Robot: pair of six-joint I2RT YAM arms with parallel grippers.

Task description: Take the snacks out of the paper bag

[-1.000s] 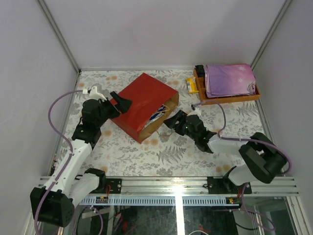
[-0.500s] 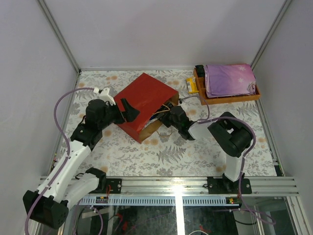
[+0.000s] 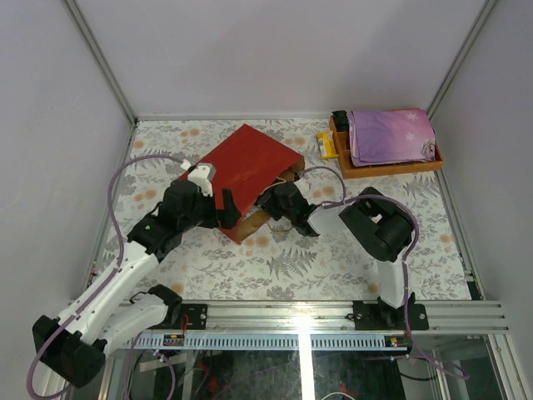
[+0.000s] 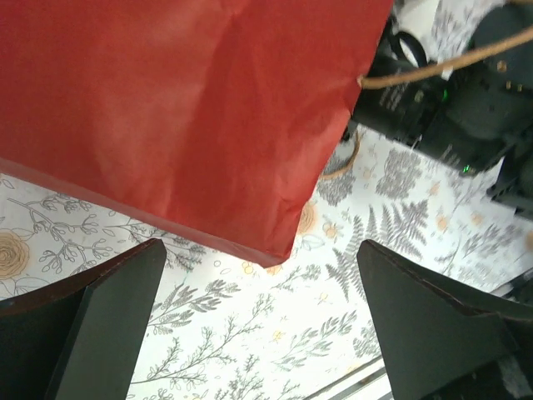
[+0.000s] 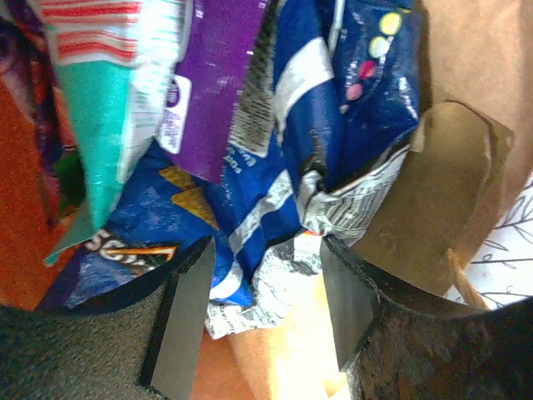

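Overhead: table (image 3: 333, 258) wears a grey fern-and-flower print. White walls close three sides, with metal posts at the far corners. Bag (image 3: 250, 162) lies on its side toward 11 o'clock of table centre, mouth facing 4 o'clock.

Right gripper (image 3: 271, 200) is inside the mouth. Its wrist view shows jaws part-spread astride the crumpled end of a blue-and-white pack (image 5: 275, 208). Teal packet (image 5: 100, 142) at 10 o'clock and purple packet (image 5: 212, 92) at 12 also lie in the bag. Pinched or not: cannot tell.

Left gripper (image 3: 226, 210) is spread wide, empty, at the bag's near corner.

Tray (image 3: 391, 172) at 2 o'clock holds a purple cloth (image 3: 391, 136). Yellow packet (image 3: 326, 146) sits just beside its left end.
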